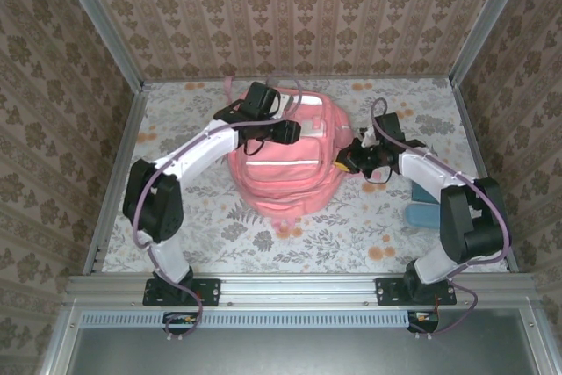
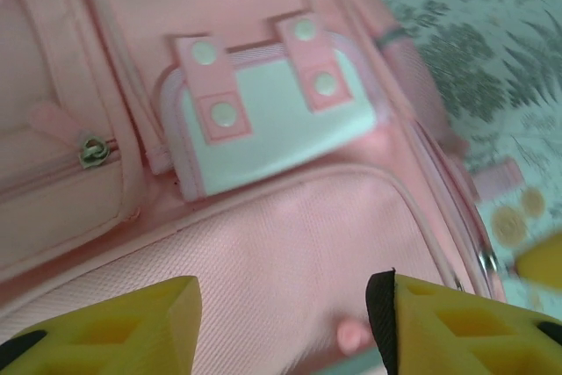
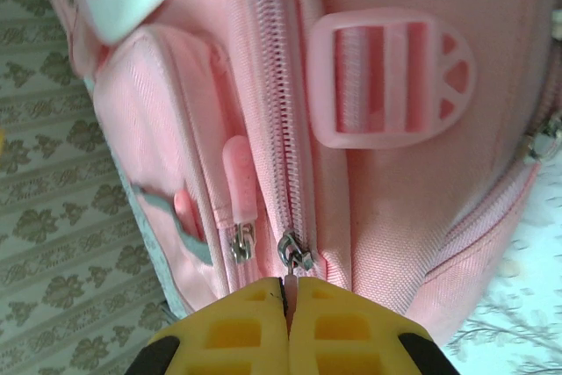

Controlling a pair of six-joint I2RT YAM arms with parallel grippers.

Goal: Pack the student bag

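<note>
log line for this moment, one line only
salmon-pink fabric backpack: on floral-print table | left jaws: open, over backpack front | right jaws: shut on pink zipper pull

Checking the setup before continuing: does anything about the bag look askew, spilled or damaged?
Nothing stands out. The student bag lies front-up, fabric intact, nothing spilled. The right gripper is shut on a zipper pull; the left gripper hovers open over the front.

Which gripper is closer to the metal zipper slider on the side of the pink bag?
Right. The right gripper is shut on the tab of the zipper slider; the left gripper hovers open above the bag's front.
</note>
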